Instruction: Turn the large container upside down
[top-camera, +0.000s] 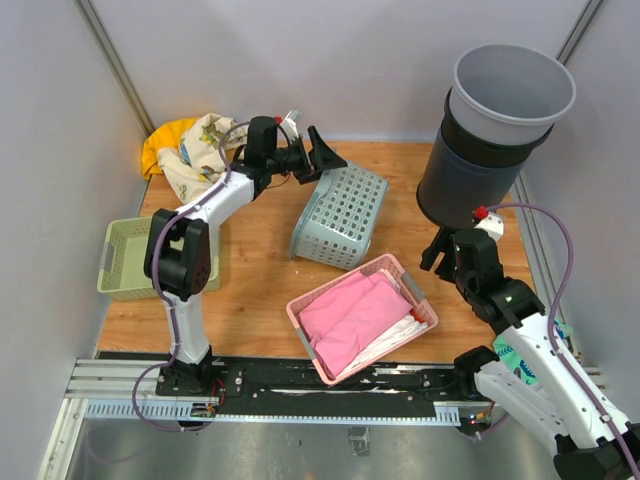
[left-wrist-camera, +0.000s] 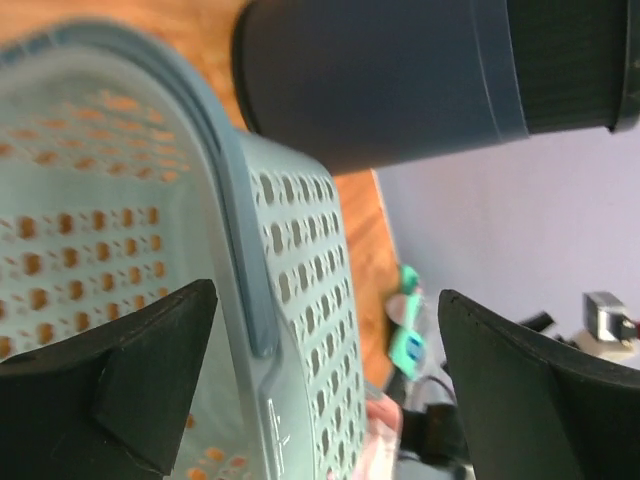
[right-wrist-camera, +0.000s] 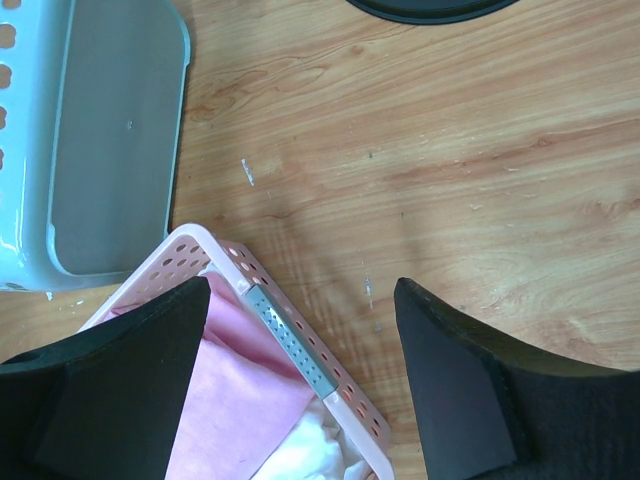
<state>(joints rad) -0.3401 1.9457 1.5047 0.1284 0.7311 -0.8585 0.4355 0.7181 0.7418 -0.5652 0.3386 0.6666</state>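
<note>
The large container, a pale blue perforated basket (top-camera: 342, 215), lies tipped on its side mid-table. Its mouth faces the back left and its solid base (right-wrist-camera: 115, 150) faces the near right. My left gripper (top-camera: 322, 160) is open at the basket's upper rim. In the left wrist view the rim and perforated wall (left-wrist-camera: 285, 300) pass between the black fingers (left-wrist-camera: 140, 370) without touching either. My right gripper (top-camera: 441, 250) is open to the right of the basket. It hovers over the table and the far corner of a pink basket (right-wrist-camera: 290, 340), holding nothing.
A dark grey bin with a lighter grey bin nested in it (top-camera: 480, 170) stands at the back right. The pink basket (top-camera: 415, 295) of pink and white cloth sits front centre. A small green basket (top-camera: 118, 258) is at the left, bunched cloth (top-camera: 190, 145) at the back left.
</note>
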